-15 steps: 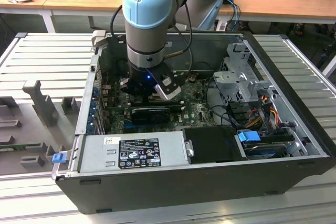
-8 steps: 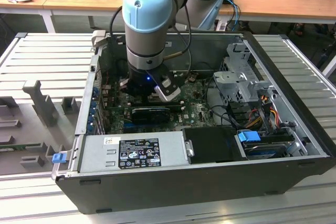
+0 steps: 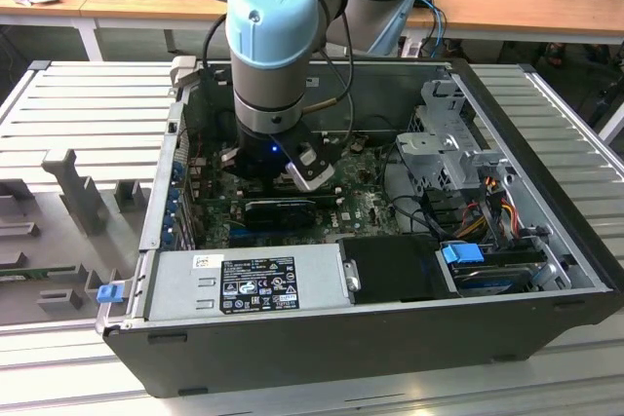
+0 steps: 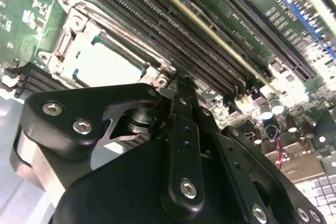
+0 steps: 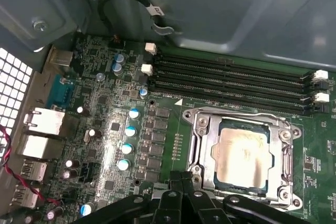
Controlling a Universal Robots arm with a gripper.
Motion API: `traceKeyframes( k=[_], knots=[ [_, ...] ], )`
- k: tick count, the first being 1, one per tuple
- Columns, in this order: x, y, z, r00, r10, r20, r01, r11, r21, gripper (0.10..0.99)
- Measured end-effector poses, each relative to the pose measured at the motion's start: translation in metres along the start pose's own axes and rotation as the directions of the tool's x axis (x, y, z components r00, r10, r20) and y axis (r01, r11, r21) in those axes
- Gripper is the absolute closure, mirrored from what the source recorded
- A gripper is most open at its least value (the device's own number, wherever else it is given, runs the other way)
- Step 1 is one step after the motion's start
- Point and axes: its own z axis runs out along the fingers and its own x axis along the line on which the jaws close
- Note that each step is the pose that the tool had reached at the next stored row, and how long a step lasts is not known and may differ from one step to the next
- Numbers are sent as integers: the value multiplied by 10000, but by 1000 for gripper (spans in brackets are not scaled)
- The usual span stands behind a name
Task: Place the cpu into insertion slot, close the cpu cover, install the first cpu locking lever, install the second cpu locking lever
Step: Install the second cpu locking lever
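Open computer case (image 3: 322, 338) lying on a slatted metal table (image 3: 88, 94), filling the middle of the exterior view. Grey-and-blue arm (image 3: 273, 36) coming in from 12 o'clock and reaching down into the case, a little toward 9 o'clock of centre. Power supply (image 3: 244, 280) along the case wall at 6 o'clock; metal drive cage (image 3: 444, 143) at 3 o'clock.

Green motherboard (image 5: 105, 108) on the case floor, seen in both wrist views. Long black memory slots (image 5: 231, 77) running just beside the socket.

Gripper (image 3: 292, 170) low over the board. Fingers drawn together in both wrist views (image 5: 181, 174) (image 4: 181, 80), nothing seen clamped between them. Tips right at the socket's edge; contact with it not resolvable.

Insertion slot (image 5: 290, 129) set in the board near the memory slots. Cpu cover (image 5: 202, 129) lying flat down over it, its frame around the chip (image 4: 79, 30). Cpu (image 5: 241, 153) seated inside, pale metal top showing through the cover's cut-out, also seen in the second wrist view (image 4: 105, 64). State of the locking levers not clear.
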Motion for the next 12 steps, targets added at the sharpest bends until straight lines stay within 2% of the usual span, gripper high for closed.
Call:
traceKeyframes(
  k=[1, 9, 12],
  knots=[
    [2, 8, -27, 10000, 2, 10, -2, 10000, -71, 980],
    [-2, 42, -143, 10000, 0, 10, 0, 10000, -76, 980],
    [-3, 49, -164, 10000, -1, 11, 1, 10000, -78, 980]
  ],
)
